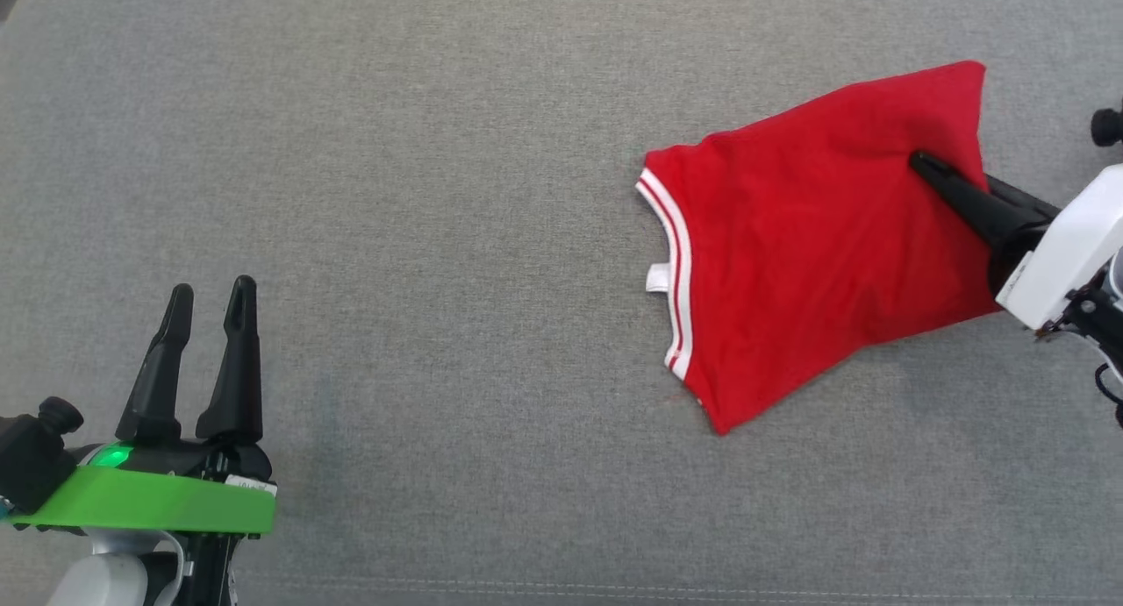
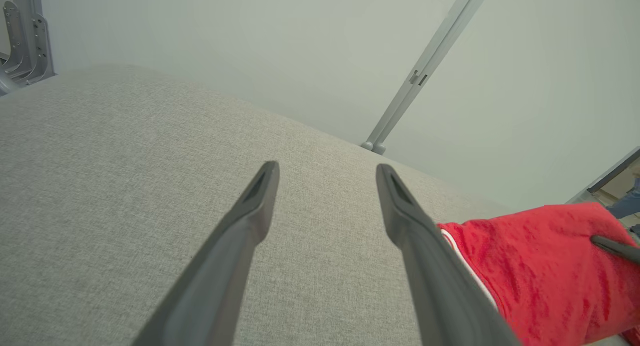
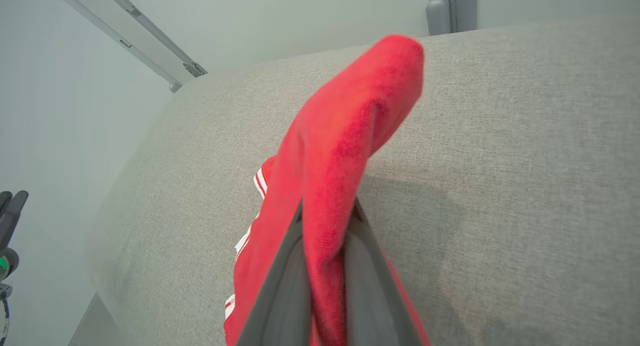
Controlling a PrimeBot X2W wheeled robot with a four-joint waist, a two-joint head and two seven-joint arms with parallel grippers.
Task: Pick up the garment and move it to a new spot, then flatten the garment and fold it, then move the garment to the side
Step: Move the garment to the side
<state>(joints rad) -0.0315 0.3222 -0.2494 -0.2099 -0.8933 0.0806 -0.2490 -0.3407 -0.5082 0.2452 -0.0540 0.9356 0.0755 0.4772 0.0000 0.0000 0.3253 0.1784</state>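
Observation:
The garment (image 1: 790,238) is a folded red shirt with white trim at the neck, lying at the right of the grey surface (image 1: 439,194). My right gripper (image 1: 921,163) comes in from the right edge and is shut on the garment's right side. In the right wrist view the red cloth (image 3: 340,150) is pinched between the two fingers and rises above them. My left gripper (image 1: 206,299) stands open at the lower left, well apart from the garment. The left wrist view has the garment (image 2: 540,271) at its lower right, beyond the open left gripper (image 2: 325,173).
The grey fabric surface has wide free room at the left and middle. A stitched seam (image 1: 614,584) runs along its near edge. Metal frame posts (image 2: 425,65) stand behind the surface against a pale wall.

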